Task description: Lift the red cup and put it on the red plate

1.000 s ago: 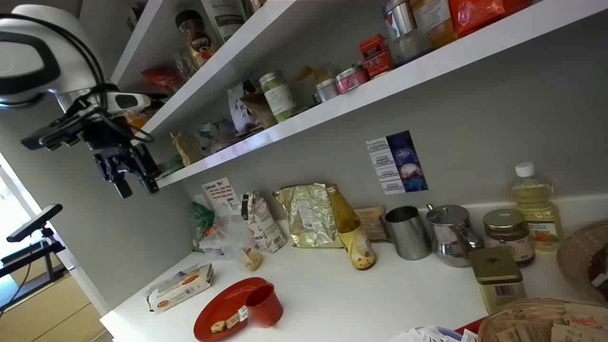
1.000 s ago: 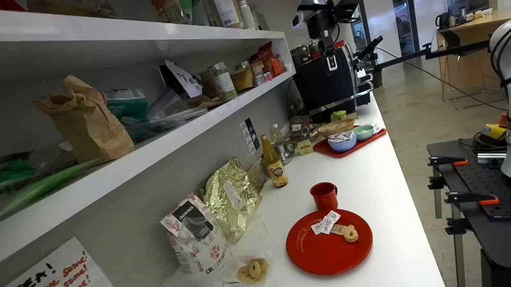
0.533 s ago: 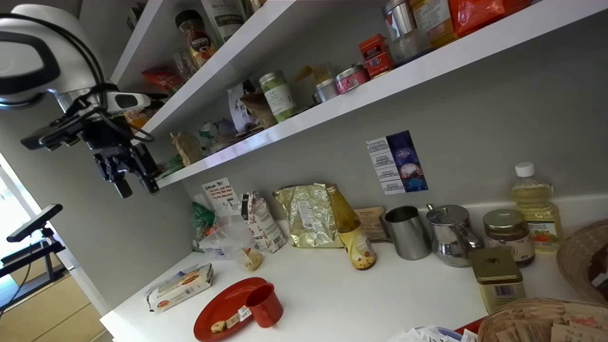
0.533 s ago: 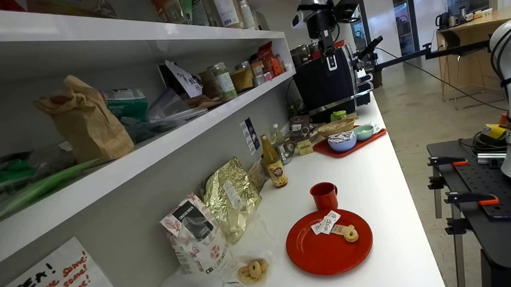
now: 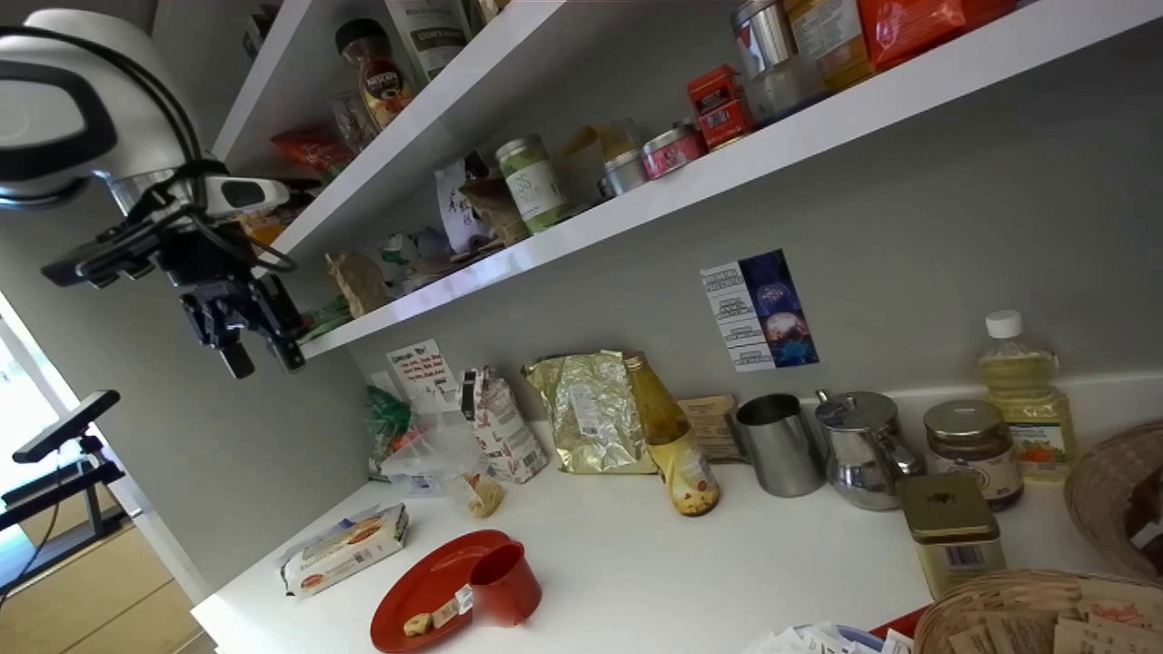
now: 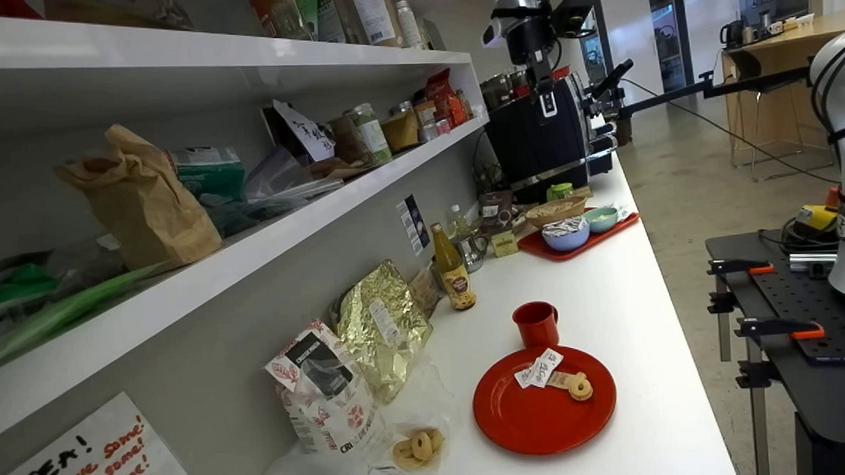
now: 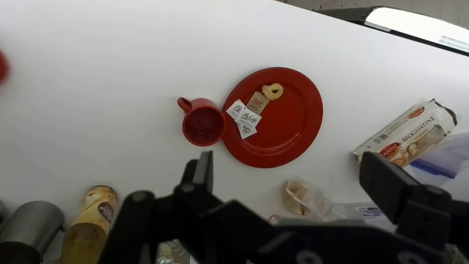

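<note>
The red cup [image 5: 509, 577] stands upright on the white counter, right beside the rim of the red plate [image 5: 427, 572]. In an exterior view the cup [image 6: 536, 325] and the plate [image 6: 527, 416] show together; paper sachets and a ring biscuit lie on the plate. In the wrist view the cup [image 7: 203, 126] has its handle pointing away from the plate [image 7: 293, 124]; cup and plate appear to touch or nearly touch. My gripper [image 5: 265, 365] is open and empty, high above the counter. It also shows in an exterior view [image 6: 548, 105] and the wrist view [image 7: 286, 161].
A shelf [image 5: 636, 195] with jars runs along the wall close to my gripper. On the counter are a yellow bottle [image 5: 677, 445], a gold bag [image 5: 591, 413], a biscuit pack [image 7: 406, 134], a metal jug [image 5: 780, 445] and a red tray [image 6: 563, 254].
</note>
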